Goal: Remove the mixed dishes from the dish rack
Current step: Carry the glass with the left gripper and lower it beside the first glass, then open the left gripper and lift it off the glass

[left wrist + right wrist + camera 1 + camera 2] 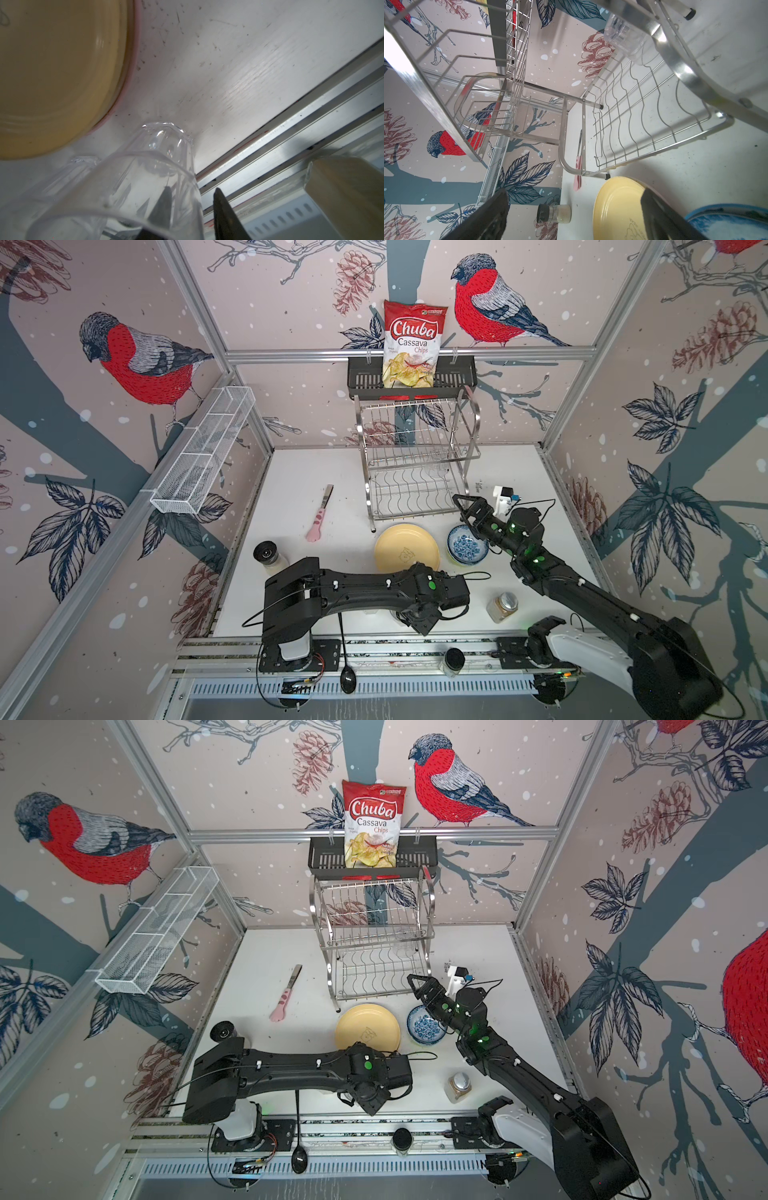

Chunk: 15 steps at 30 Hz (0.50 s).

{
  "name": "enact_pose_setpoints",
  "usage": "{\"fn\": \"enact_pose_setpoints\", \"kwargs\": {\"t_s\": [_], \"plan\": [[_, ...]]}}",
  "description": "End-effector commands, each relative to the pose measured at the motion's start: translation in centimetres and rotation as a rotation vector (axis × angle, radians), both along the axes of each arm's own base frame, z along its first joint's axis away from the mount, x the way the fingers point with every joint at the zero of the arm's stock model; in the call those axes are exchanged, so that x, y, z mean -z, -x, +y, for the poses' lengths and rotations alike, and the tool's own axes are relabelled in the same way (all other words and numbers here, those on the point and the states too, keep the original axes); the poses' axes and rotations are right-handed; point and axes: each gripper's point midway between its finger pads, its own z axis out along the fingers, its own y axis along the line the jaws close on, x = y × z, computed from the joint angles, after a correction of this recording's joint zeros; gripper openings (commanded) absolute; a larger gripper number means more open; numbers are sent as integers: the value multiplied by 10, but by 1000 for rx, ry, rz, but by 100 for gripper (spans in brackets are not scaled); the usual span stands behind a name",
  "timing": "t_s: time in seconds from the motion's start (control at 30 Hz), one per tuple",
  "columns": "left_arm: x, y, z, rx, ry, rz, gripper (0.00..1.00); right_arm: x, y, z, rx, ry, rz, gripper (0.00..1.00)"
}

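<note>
The dish rack [415,456] [374,936] [633,116] stands at the back, with one clear tumbler [625,35] [441,466] on its right side. In front lie a yellow plate [405,551] [368,1029] [52,72] [616,207] with a pink rim under it, and a blue-white bowl [465,549] [426,1029] [726,222]. My left gripper [192,197] is open near the table's front edge. One finger is inside an upright clear tumbler [149,166], the other outside its wall. A second tumbler [83,164] stands beside it. My right gripper [459,508] [411,986] [574,195] is open and empty by the rack's front right foot.
Lidded spice jars stand at the left [268,558], front right [503,605] and on the front rail [453,659]. A black spoon [347,655] lies over the rail. A pink-handled knife [320,514] lies left of the rack. A black shelf [411,377] holds a chips bag.
</note>
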Motion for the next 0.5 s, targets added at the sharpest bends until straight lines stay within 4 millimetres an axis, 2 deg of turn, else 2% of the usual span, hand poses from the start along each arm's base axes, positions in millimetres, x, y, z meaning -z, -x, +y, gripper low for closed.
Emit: {"fn": "enact_pose_setpoints", "kwargs": {"t_s": [0.0,0.2,0.47], "plan": [[-11,-7,6,-5,-11,-35,42,-8,0,2,-14,-12,-31,99],[-46,-23,1,-58,62,-78,49,-5,0,-1,-10,-8,-25,99],[-108,-33,0,-160,291,-34,55,-4,0,-2,-7,-3,-21,99]]}}
